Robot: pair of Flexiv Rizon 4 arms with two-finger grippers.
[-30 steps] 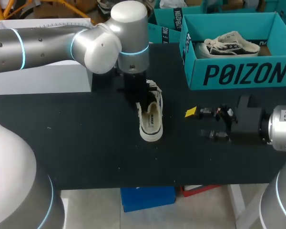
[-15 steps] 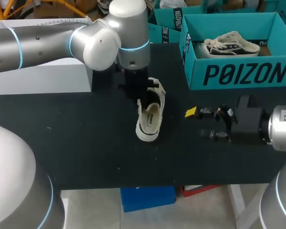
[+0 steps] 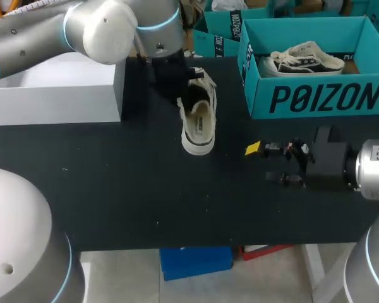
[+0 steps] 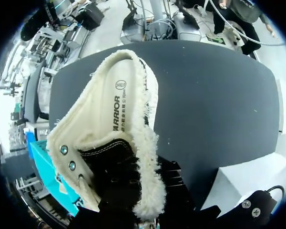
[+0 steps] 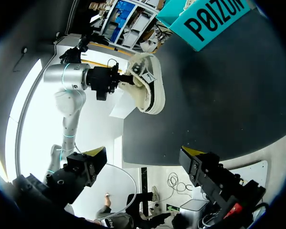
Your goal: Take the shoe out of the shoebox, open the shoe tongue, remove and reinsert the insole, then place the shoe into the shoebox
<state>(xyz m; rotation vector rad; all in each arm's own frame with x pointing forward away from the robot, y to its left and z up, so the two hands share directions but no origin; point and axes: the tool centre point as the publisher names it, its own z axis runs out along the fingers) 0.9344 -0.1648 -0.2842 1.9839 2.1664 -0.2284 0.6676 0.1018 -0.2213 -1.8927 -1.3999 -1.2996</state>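
My left gripper point(image 3: 177, 85) is shut on the side by the tongue of a cream, fleece-lined shoe point(image 3: 198, 120), which hangs heel-down over the black table point(image 3: 114, 183) at the back middle. In the left wrist view the shoe point(image 4: 109, 129) fills the space ahead of the gripper and hides the fingertips; its insole shows. My right gripper point(image 3: 268, 163) stands open at the right, level with the table and apart from the shoe. The right wrist view shows the shoe point(image 5: 148, 90) far ahead of the open right gripper point(image 5: 143, 155). The teal shoebox point(image 3: 316, 95) stands at the back right.
A second shoe point(image 3: 306, 60) lies inside the teal shoebox point(image 5: 214, 19). A white box point(image 3: 57, 95) stands at the back left, close to my left arm. More teal boxes stand behind the table's back edge.
The left gripper has closed on the shoe's side by the tongue. The left arm has raised it. The right arm has not moved.
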